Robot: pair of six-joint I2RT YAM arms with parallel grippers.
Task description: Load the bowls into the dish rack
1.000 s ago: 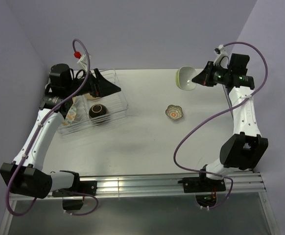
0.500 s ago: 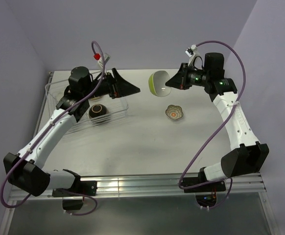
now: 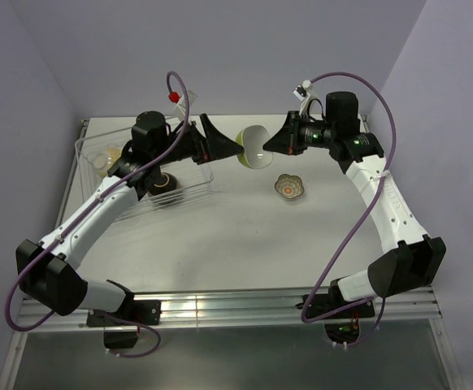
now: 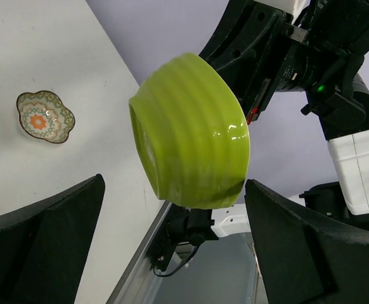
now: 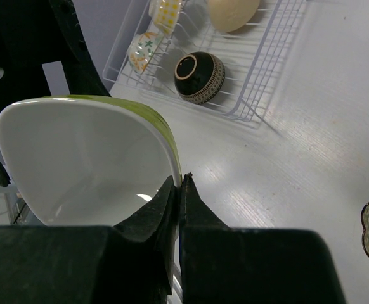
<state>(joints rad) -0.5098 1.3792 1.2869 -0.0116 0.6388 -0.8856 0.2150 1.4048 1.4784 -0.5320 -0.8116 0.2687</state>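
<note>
Table (image 3: 245,236): white, matte, rectangular top.
Walls (image 3: 220,49): pale lavender, behind and at both sides.
Rail (image 3: 236,302): silvery slotted metal, along near table edge.

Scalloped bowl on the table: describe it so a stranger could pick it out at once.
On the white table, look right of the wire dish rack, near the lime-green bowl held in the air. The scalloped bowl sits alone there, the only one with a wavy, flower-shaped rim and orange centre.
</note>
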